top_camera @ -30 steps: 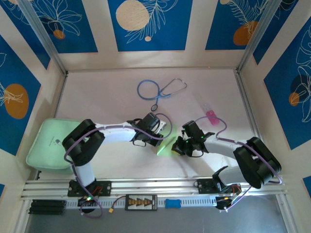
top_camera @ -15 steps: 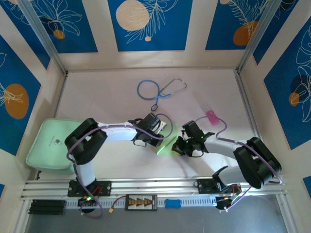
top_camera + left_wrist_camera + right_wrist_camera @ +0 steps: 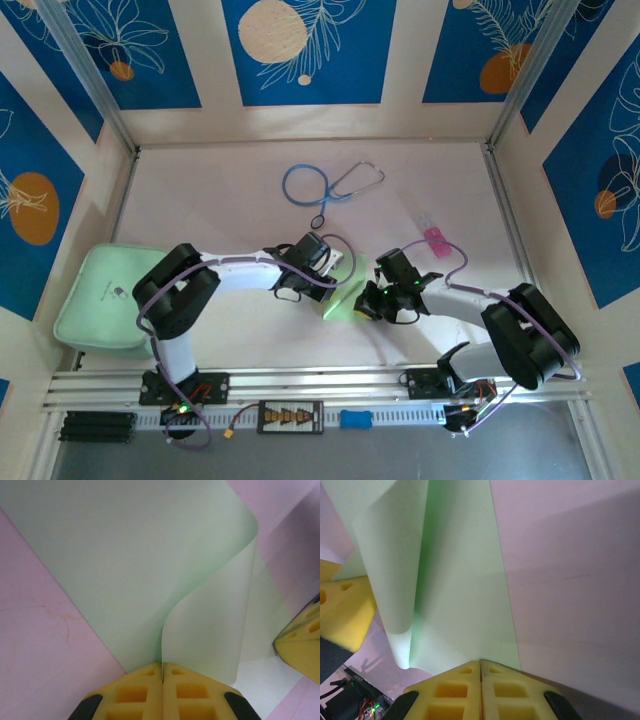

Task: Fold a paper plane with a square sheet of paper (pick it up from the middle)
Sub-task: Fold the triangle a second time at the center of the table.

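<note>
Top view: square sheet of paper [image 3: 340, 303] runs 1–7 o'clock; left gripper [image 3: 162, 666] pinches its 11 o'clock edge, right gripper [image 3: 480, 662] its 3 o'clock edge.

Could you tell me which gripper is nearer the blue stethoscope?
Left. The left gripper sits just nearside of the stethoscope; the right gripper sits farther nearside and rightward.

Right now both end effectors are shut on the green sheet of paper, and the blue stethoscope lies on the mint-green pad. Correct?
Not the stethoscope: it lies on the bare table, well apart from the mint-green pad, as the top external view shows. The left end effector and right end effector are indeed shut on the sheet of paper.
</note>
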Controlling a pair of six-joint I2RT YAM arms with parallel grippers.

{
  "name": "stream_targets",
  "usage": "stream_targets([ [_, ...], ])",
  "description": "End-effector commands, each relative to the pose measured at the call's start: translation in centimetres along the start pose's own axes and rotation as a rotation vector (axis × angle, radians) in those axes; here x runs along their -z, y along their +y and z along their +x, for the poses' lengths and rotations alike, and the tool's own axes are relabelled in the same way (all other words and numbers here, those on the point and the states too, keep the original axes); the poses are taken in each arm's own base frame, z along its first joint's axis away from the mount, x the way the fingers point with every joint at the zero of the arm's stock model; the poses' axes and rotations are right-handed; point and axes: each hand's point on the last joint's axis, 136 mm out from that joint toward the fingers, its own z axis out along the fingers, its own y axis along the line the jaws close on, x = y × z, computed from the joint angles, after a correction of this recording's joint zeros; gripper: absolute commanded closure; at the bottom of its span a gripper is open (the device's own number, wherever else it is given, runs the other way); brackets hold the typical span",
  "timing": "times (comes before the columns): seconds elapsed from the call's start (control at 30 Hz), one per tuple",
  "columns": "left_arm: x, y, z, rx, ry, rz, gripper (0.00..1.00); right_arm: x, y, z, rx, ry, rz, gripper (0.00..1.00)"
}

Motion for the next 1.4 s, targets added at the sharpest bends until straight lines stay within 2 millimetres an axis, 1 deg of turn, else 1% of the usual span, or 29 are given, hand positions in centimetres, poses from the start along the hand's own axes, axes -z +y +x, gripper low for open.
stream_targets([
  [0.0,0.6,-0.3,-0.8,-0.01,-0.013,0.019,0.95,0.1,-1.9,0.7,-0.025,0.017,0.068,0.91],
  [0.1,0.7,-0.5,-1.2,-0.014,-0.02,0.025,0.94,0.1,-2.0,0.7,-0.027,0.018,0.07,0.91],
  [0.4,0.8,-0.6,-1.1,-0.016,-0.013,0.032,0.94,0.1,-2.2,0.7,-0.03,0.021,0.073,0.91],
  [0.63,0.1,-0.4,-0.9,-0.012,0.008,0.029,0.94,0.1,-2.2,0.7,-0.032,0.022,0.072,0.91],
  [1.03,-0.9,0.3,0.0,-0.011,0.058,0.012,0.94,0.0,-2.2,0.7,-0.03,0.029,0.069,0.91],
  [1.23,-0.7,0.7,0.4,0.001,0.071,-0.017,0.95,0.2,-2.1,0.6,-0.024,0.023,0.069,0.91],
  [1.37,-0.8,0.9,1.0,0.037,0.088,-0.019,0.96,0.7,-1.3,0.2,-0.002,0.015,0.043,0.88],
])
